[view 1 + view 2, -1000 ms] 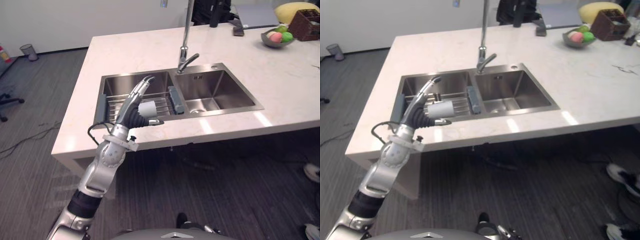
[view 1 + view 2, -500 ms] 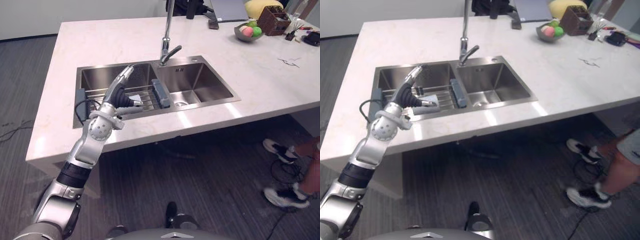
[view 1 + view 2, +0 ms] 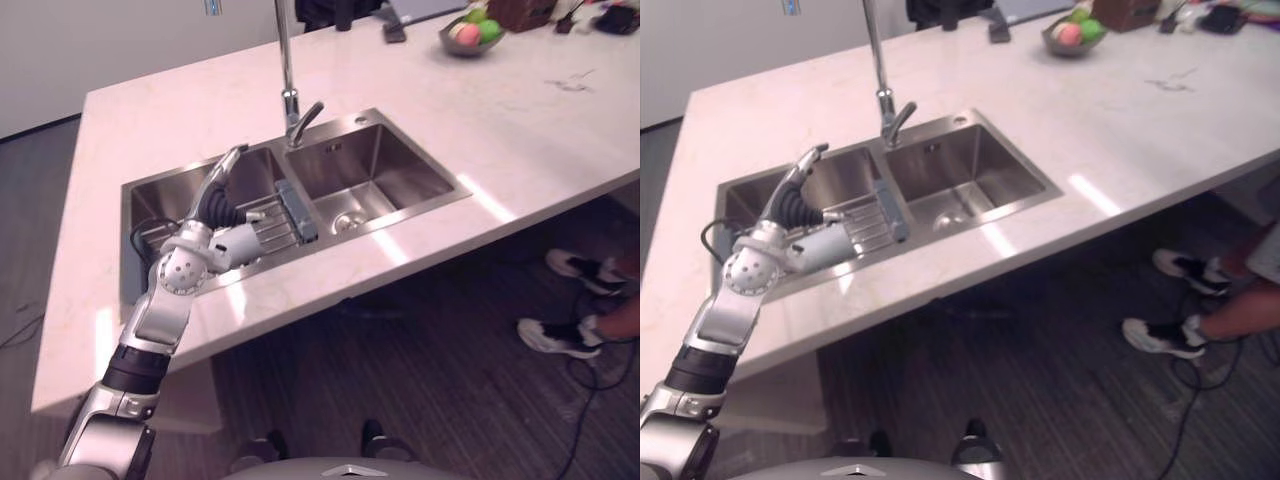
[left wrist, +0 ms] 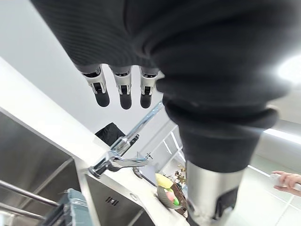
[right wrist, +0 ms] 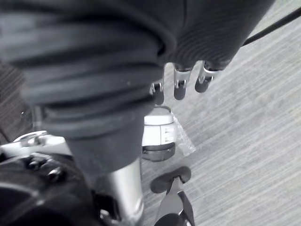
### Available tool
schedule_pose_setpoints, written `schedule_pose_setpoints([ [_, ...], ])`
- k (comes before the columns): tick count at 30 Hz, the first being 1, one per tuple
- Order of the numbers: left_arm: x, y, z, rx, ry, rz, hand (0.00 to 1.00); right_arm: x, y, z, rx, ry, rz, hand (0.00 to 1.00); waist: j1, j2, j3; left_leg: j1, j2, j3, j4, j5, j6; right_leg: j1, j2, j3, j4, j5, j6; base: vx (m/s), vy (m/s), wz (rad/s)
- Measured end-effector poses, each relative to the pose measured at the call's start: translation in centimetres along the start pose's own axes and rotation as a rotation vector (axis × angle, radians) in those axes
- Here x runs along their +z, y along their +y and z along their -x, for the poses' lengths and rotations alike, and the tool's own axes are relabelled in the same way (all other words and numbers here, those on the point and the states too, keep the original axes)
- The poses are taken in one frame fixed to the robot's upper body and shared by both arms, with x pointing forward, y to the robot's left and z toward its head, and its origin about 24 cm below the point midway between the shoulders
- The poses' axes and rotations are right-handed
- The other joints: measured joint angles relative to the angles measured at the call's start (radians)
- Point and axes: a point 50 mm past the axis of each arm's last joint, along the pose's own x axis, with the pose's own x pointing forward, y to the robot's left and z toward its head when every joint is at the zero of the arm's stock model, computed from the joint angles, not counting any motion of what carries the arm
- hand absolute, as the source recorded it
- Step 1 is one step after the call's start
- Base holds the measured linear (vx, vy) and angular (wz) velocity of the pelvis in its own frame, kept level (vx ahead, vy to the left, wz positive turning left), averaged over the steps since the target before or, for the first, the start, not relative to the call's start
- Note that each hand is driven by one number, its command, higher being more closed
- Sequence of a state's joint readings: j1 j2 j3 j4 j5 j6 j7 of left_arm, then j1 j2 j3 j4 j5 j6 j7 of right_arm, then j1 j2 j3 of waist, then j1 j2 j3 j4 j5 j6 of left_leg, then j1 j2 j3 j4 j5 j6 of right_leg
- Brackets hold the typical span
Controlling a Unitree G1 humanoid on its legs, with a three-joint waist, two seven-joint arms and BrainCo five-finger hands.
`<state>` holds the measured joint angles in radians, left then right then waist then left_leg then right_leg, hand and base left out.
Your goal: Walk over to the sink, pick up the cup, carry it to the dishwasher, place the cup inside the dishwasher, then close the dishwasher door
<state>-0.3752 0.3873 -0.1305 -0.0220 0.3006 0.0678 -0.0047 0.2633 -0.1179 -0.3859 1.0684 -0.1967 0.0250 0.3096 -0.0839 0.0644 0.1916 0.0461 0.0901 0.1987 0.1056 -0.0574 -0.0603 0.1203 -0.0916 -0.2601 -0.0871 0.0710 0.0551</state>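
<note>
Your head camera has moved, so the desk and sink now slant across the view, and a person's shoes show at the right. Your left hand has pushed farther over the left basin. Its thumb now lies beyond the cup, which shows beside the wrist.

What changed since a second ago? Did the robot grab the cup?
Mostly the camera moved, so the whole view shifted. The left hand seems to have reached farther over the sink; the cup now shows beside its wrist. Nothing grabbed: fingers still straight, cup still on the rack. Right hand hangs idle.
</note>
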Motion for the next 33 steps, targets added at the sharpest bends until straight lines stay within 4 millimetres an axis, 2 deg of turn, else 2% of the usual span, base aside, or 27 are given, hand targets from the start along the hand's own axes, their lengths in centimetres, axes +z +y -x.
schedule_pose_setpoints([
  [2,-1.4,0.5,-0.2,-0.014,0.059,-0.06,0.0,-0.1,0.4,-0.1,-0.005,0.0,-0.005,0.0,0.0,-0.018,-0.001,-0.002,-0.02,0.003,-0.024,0.013,0.018,-0.014,-0.017,-0.003,0.0,0.002,0.009,0.11,0.093,0.06],
  [5,-2.9,1.8,-0.4,-0.047,0.13,-0.131,0.0,0.1,0.2,0.0,-0.005,-0.005,-0.005,0.0,0.002,-0.015,-0.001,0.006,-0.034,0.001,-0.046,0.013,0.019,-0.014,-0.029,-0.013,0.001,-0.009,0.025,0.1,0.05,0.08],
  [7,-2.9,2.6,-0.6,-0.058,0.13,-0.162,0.0,0.5,0.1,0.0,-0.003,-0.02,0.004,0.0,0.003,-0.015,-0.002,0.007,-0.035,-0.004,-0.056,0.013,0.018,-0.014,-0.029,-0.025,0.001,-0.012,0.03,0.08,0.009,0.08],
  [10,-2.7,3.4,-1.3,-0.071,0.132,-0.184,0.0,0.7,-0.2,0.1,-0.001,-0.024,0.032,0.0,0.022,-0.012,-0.003,0.007,-0.033,-0.005,-0.059,0.011,0.015,-0.015,-0.027,-0.028,0.002,-0.015,0.035,0.04,-0.007,0.01],
  [14,-3.5,4.1,-1.5,-0.092,0.169,-0.21,0.0,0.9,-0.3,0.1,-0.001,-0.035,0.038,0.0,0.023,-0.01,-0.004,0.006,-0.034,-0.004,-0.069,0.012,0.015,-0.021,-0.026,-0.026,-0.001,-0.015,0.036,-0.02,0.003,-0.01],
  [24,-3.9,4.4,-1.4,-0.142,0.19,-0.213,0.0,0.8,-0.2,0.1,0.004,-0.027,0.035,0.0,0.035,-0.005,-0.017,-0.019,-0.033,0.001,-0.074,0.017,0.018,-0.054,-0.024,-0.017,-0.001,-0.009,0.034,-0.01,-0.001,-0.01],
  [33,-2.6,4.3,-1.0,-0.186,0.14,-0.25,0.0,0.7,-0.2,0.1,0.004,-0.023,0.034,0.0,0.05,-0.003,-0.022,-0.033,-0.033,0.0,-0.064,0.015,0.022,-0.064,-0.024,-0.016,-0.001,-0.008,0.036,0.0,0.0,0.0],
])
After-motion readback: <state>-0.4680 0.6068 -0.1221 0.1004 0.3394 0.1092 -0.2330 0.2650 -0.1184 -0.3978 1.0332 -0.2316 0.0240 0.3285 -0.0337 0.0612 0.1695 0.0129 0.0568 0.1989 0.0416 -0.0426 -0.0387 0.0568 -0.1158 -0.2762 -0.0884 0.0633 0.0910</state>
